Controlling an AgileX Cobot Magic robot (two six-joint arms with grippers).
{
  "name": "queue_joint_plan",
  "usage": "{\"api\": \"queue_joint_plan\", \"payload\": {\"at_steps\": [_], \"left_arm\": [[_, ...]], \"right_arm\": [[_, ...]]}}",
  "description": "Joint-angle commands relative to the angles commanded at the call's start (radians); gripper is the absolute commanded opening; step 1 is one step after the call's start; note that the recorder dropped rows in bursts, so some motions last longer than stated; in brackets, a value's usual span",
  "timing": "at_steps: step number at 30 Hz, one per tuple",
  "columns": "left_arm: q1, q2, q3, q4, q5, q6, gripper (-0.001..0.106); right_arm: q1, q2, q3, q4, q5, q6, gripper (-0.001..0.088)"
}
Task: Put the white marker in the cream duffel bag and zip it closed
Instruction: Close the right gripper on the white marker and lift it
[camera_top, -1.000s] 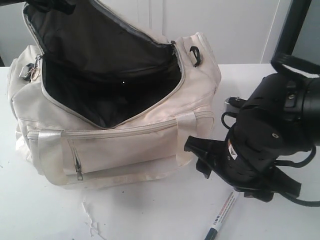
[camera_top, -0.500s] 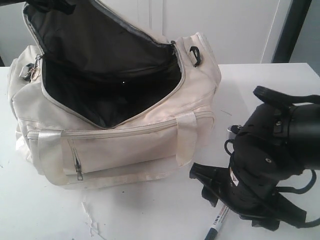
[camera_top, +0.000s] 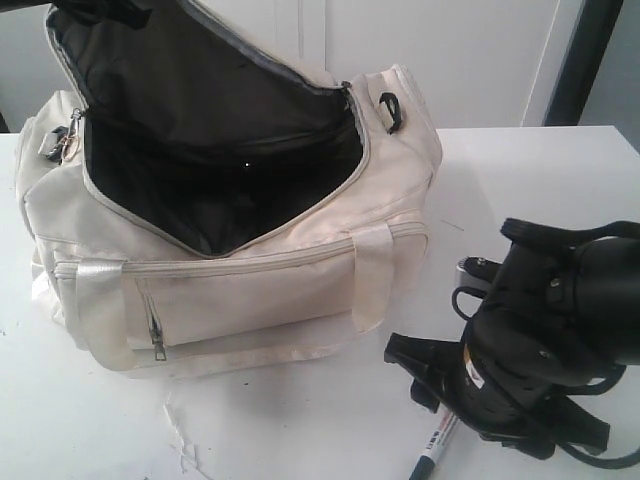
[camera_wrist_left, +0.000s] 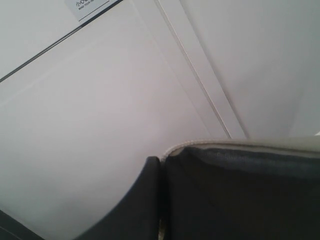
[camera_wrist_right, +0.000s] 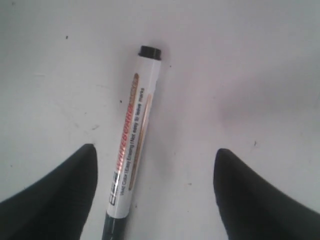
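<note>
The cream duffel bag (camera_top: 250, 280) stands on the white table with its top zip wide open and the black lining showing. My left gripper (camera_wrist_left: 161, 170) is shut on the raised edge of the bag's flap (camera_wrist_left: 235, 147), holding it up; only one black finger (camera_wrist_left: 142, 200) shows. The white marker (camera_top: 432, 446) lies flat on the table to the right of the bag, near the front edge. My right gripper (camera_top: 455, 405) hangs low over it, open. In the right wrist view the marker (camera_wrist_right: 132, 135) lies between the spread fingers, nearer one fingertip (camera_wrist_right: 82, 165), untouched.
A white wall and cabinet panels stand behind the table (camera_top: 500, 170). A black strap clip (camera_top: 390, 108) sits at the bag's right end and metal zip pulls (camera_top: 62, 145) hang at its left end. A loose thread (camera_top: 180, 435) lies in front of the bag.
My right gripper has come down and forward over the marker, now close to the table. The bag and the left gripper have not moved.
</note>
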Motion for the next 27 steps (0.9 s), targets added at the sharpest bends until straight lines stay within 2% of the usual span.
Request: {"api": "queue_joint_plan", "payload": {"at_steps": [5, 14, 17, 19, 21, 22, 27], "left_arm": [[0.000, 0.000, 0.000, 0.000, 0.000, 0.000, 0.000], [0.000, 0.000, 0.000, 0.000, 0.000, 0.000, 0.000], [0.000, 0.000, 0.000, 0.000, 0.000, 0.000, 0.000], [0.000, 0.000, 0.000, 0.000, 0.000, 0.000, 0.000], [0.000, 0.000, 0.000, 0.000, 0.000, 0.000, 0.000], [0.000, 0.000, 0.000, 0.000, 0.000, 0.000, 0.000], [0.000, 0.000, 0.000, 0.000, 0.000, 0.000, 0.000]], "right_arm": [[0.000, 0.046, 0.000, 0.012, -0.066, -0.002, 0.0591], [0.000, 0.089, 0.000, 0.024, -0.087, -0.002, 0.0575], [0.000, 0.103, 0.000, 0.024, -0.090, -0.002, 0.0533], [0.000, 0.103, 0.000, 0.028, -0.093, -0.002, 0.0400], [0.002, 0.103, 0.000, 0.040, -0.102, -0.007, 0.0163], [0.002, 0.101, 0.000, 0.050, -0.113, -0.017, 0.0013], [0.002, 0.085, 0.000, 0.058, -0.146, -0.023, 0.0000]]}}
